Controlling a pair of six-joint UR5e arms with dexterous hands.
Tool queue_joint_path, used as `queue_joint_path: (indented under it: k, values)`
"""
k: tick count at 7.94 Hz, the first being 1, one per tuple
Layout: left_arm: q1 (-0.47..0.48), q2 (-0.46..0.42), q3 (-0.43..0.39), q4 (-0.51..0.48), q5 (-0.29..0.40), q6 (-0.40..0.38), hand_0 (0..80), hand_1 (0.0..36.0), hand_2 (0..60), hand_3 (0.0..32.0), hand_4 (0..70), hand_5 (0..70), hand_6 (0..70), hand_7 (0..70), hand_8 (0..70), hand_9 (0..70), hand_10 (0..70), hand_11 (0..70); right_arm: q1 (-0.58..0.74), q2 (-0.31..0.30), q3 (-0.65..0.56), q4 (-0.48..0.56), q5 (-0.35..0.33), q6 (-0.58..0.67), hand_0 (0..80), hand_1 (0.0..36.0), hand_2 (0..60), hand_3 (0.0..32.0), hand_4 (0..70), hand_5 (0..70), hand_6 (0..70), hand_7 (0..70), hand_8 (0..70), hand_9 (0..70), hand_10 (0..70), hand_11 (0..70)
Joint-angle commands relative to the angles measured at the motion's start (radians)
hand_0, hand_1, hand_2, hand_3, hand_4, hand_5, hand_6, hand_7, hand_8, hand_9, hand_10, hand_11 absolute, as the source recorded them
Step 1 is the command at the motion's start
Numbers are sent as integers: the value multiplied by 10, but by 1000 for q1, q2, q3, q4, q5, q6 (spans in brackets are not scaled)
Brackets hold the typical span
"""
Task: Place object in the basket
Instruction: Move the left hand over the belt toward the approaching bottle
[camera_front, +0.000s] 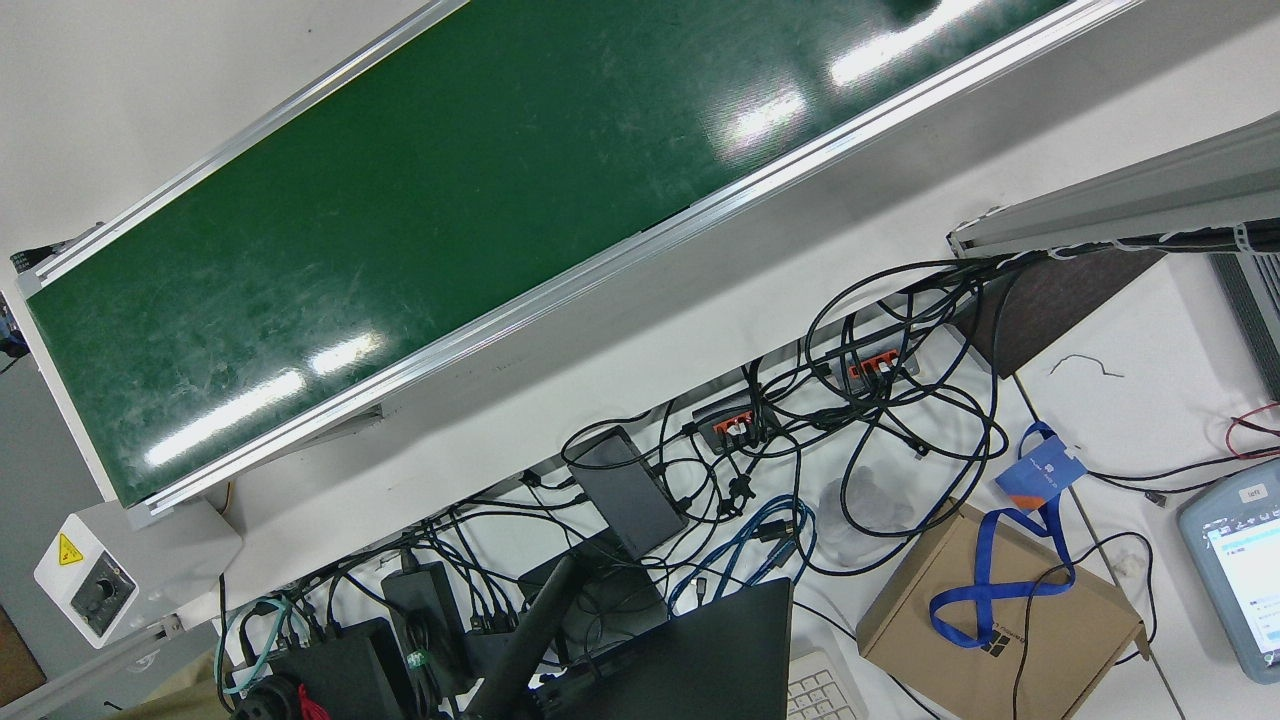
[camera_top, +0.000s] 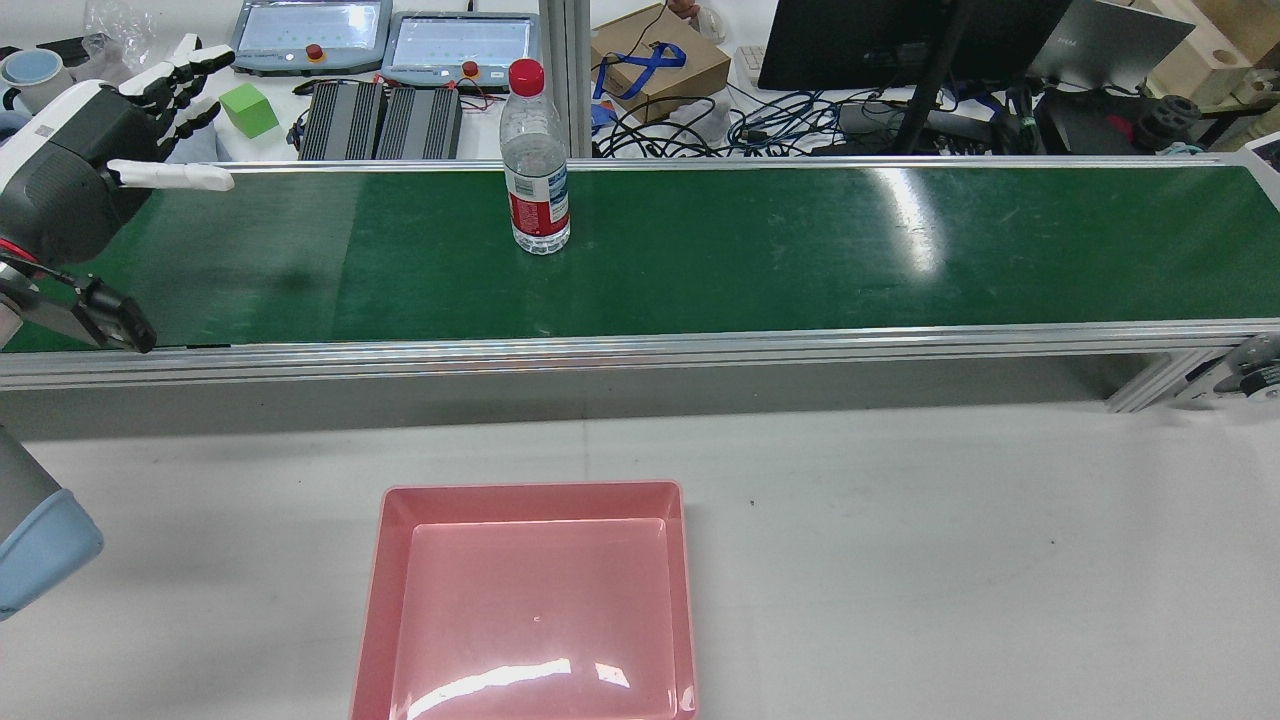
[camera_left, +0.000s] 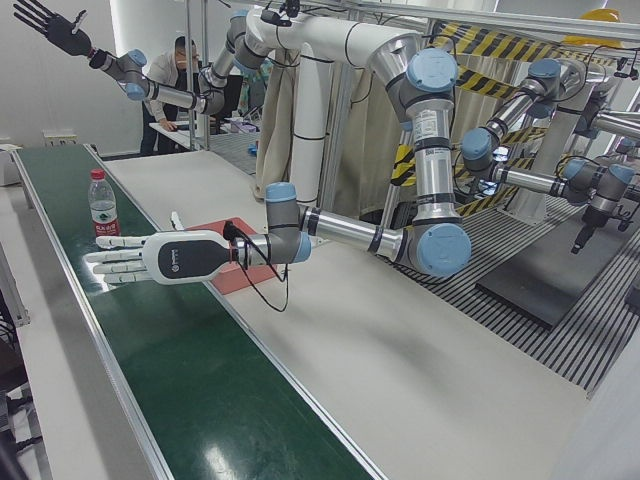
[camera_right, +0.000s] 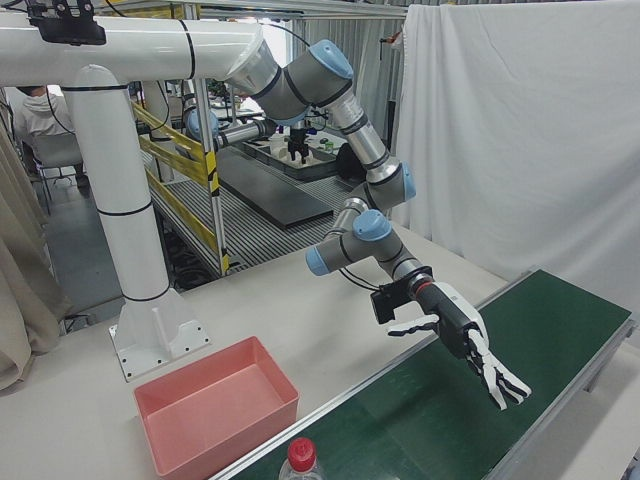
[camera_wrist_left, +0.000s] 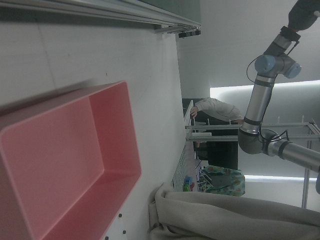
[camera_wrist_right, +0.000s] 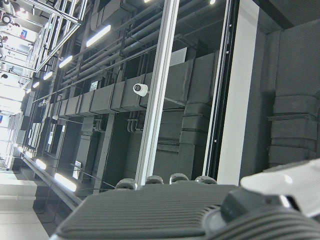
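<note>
At the upper left of the rear view, the left hand (camera_top: 100, 140) hovers with fingers (camera_top: 185, 75) spread and empty, and the upright bottle (camera_top: 535, 160) stands on the green belt (camera_top: 800, 250) to its right, beyond the pink basket (camera_top: 378, 600).

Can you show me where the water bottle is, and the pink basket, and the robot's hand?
water bottle (camera_top: 537, 195): rear view, on the label around its middle.
pink basket (camera_top: 378, 590): rear view, on its left rim.
left hand (camera_left: 165, 258): left-front view, on the white back of the open hand over the belt.
</note>
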Motion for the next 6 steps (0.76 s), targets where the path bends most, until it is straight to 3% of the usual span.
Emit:
queue_joint_path:
  k: [1,6]
  values:
    - [43,-34,5,20,0,30,500,136,7,0,175,122,0,0,20,50,59,101,0,0,0,0,0,0,0,0,0,0,0,0,0,0,0,0,0,0]
    - [105,-135,58,5,-4,62,498,127,0,0,180,126,9,0,17,46,67,112,0,0,0,0,0,0,0,0,0,0,0,0,0,0,0,0,0,0]
